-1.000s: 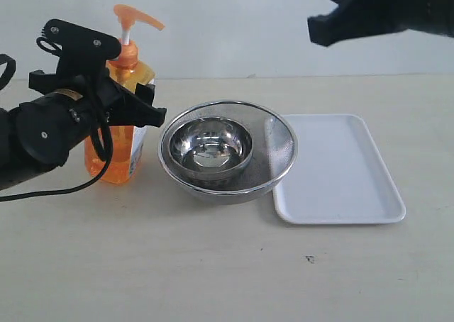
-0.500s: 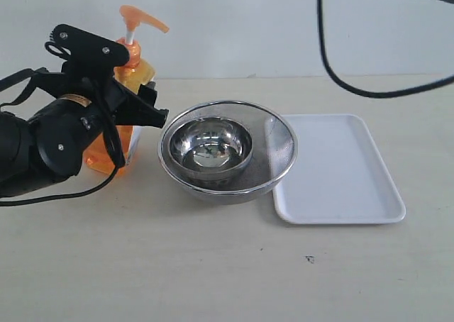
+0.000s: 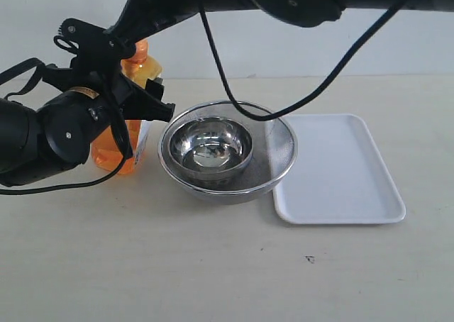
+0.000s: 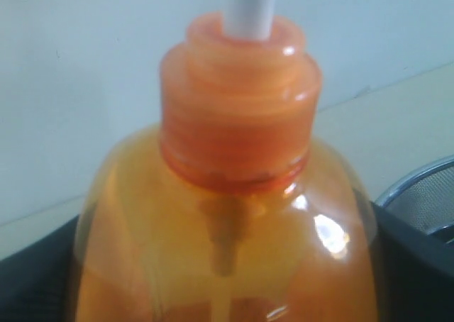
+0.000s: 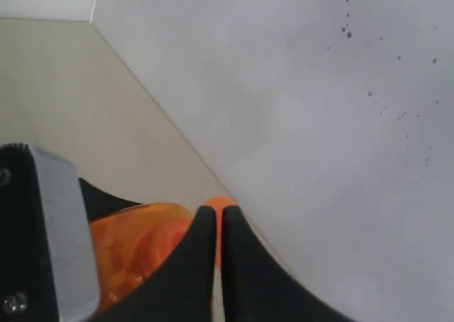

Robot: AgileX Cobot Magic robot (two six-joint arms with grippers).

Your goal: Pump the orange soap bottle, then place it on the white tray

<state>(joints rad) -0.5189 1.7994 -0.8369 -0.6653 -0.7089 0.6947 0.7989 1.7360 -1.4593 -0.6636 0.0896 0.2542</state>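
The orange soap bottle point(image 3: 108, 150) stands at the table's left, and my left gripper point(image 3: 138, 103) is shut around its body. In the left wrist view its orange collar and white stem point(image 4: 248, 10) fill the frame, with a dark finger point(image 4: 415, 254) on each side. My right gripper point(image 3: 126, 32) has reached across from the upper right and sits shut over the bottle's top, hiding the pump head in the exterior view. In the right wrist view the gripper point(image 5: 215, 210) is pressed together, with a bit of orange pump head showing past its tips. The white tray point(image 3: 340, 173) lies empty at the right.
A steel mesh bowl point(image 3: 278, 152) holding a smaller steel bowl point(image 3: 211, 146) stands between the bottle and the tray, touching the tray's left edge. The right arm and its cable point(image 3: 284, 109) hang over the bowls. A wall rises behind the table.
The right arm swung in from the upper right to above the bottle, covering the pump head. The left gripper and the bottle shifted slightly to the right.
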